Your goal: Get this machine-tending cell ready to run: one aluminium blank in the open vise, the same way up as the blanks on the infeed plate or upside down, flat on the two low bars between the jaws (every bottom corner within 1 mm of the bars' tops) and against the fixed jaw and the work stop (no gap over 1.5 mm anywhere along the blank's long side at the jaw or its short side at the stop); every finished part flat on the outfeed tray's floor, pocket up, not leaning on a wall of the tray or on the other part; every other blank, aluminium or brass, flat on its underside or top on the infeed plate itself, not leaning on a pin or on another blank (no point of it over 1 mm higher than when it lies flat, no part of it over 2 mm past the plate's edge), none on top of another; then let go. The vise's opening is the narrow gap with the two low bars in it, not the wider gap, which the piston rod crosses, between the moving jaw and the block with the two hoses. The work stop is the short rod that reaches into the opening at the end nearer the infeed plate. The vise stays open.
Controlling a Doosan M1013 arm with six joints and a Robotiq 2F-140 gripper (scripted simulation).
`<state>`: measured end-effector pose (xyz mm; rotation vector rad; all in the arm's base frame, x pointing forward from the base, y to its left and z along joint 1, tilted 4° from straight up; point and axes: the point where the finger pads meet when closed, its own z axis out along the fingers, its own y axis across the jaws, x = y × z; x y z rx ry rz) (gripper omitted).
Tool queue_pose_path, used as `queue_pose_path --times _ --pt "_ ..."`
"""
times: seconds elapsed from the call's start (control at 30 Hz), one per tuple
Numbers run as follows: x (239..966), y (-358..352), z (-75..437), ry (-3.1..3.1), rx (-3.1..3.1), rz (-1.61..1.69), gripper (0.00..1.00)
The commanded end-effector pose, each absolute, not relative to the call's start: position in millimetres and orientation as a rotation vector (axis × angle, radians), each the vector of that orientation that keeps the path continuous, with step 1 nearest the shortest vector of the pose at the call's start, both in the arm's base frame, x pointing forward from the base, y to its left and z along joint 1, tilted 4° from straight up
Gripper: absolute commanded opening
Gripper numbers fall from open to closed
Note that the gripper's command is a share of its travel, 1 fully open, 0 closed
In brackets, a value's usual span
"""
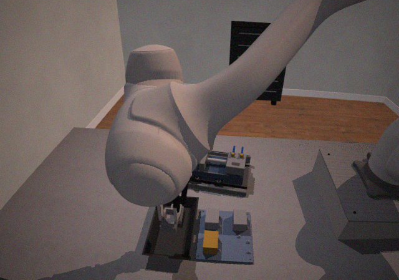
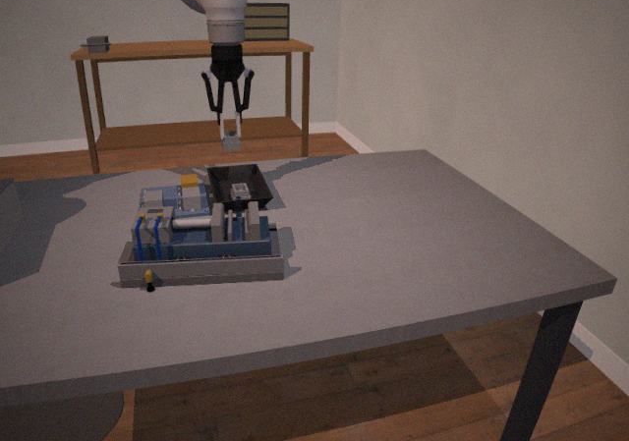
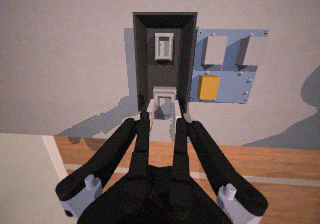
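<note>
Pocket up over the outfeed tray (image 1: 192, 227) (image 2: 264, 185) (image 3: 192, 39), at six o'clock in the wrist view, a finished part (image 2: 231, 140) (image 3: 164, 105) is gripped by the fingers (image 2: 230, 127), presumably for a flat landing apart from the other finished part (image 2: 240, 190) (image 3: 164, 46) at twelve.

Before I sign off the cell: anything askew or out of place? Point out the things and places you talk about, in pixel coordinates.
Nothing looks damaged or spilled. Oddities against the end state: one finished part (image 2: 231, 143) (image 3: 164, 92) hangs in the gripper (image 2: 231, 131) (image 3: 164, 106), above the outfeed tray (image 2: 215, 185) (image 3: 142, 59), not flat in it, and the vise still has no blank.
</note>
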<state>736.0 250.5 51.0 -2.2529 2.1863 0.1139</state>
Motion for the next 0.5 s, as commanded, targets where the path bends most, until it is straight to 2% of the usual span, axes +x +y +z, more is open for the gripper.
queue_pose_path --times 0.0,0.47 --pt "739.8 248.2 53.7 2.185 -2.257 0.114 0.0" --pt "744.8 246.6 57.7 2.182 -2.259 0.114 0.0"
